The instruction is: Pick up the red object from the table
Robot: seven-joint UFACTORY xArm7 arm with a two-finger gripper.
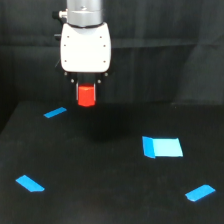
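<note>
Exterior view showed one arm, one red object and four blue patches on one black counter (110, 200). The patches lay well apart: a thin strip (55, 112) at the view's left rear, a broad rectangle (162, 147) right of centre, a slanted piece (30, 183) at the front left, and another (200, 192) at the front right.

The red object (86, 95) was a small, bright red-orange stubby block with a paler band near its top — it hung directly under the arm's white housing (85, 47), raised off the counter, with the dark backdrop (165, 75) behind it. The claw (86, 92) held it: short dark fingers (77, 92) pressed close along the block's sides, narrow, though they were blurred and hard to separate from the darkness.

The arm's upper part was cut off by the top edge — only a grey collar (85, 11) showed. The object's facets could not be made out.
</note>
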